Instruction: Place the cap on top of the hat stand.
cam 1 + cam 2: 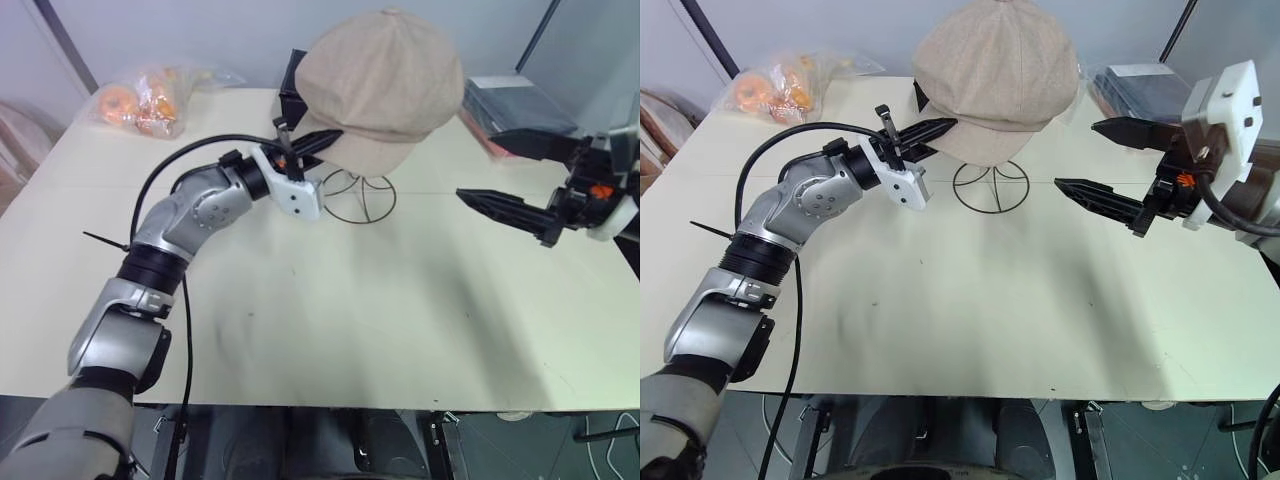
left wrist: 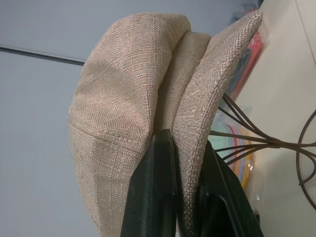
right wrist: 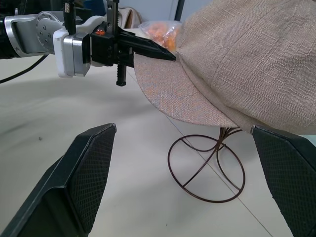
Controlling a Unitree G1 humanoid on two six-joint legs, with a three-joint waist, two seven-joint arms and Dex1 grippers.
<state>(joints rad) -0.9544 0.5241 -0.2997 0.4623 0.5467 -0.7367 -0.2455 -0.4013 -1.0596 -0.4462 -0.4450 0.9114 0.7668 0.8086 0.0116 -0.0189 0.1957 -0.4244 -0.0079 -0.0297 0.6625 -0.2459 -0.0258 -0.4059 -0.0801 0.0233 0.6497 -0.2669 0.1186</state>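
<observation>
While my left gripper [image 1: 938, 128] is pinched tight on the brim of the cap [image 1: 385, 85], the cap already sits over the head of the hat stand [image 1: 358, 196], crown up, brim pointing toward my left arm. The stand's ring base rests on the table [image 1: 330, 320], with only the top of the stand hidden under the fabric. My right gripper [image 1: 505, 172] hangs wide apart, holding nothing, off to the other side of the stand and not touching it.

Risks as I judge them: the cap looks tilted and maybe not centred on the cage, so letting go could see it slide off toward the brim side. If I pull my left arm back before the fingers [image 2: 157, 197] release the fabric, I drag the cap off. Worse, I tip the light wire stand, since nothing braces it. The brim could also snag on a finger on the way out. My right gripper is near enough to knock the base if it swings in.
</observation>
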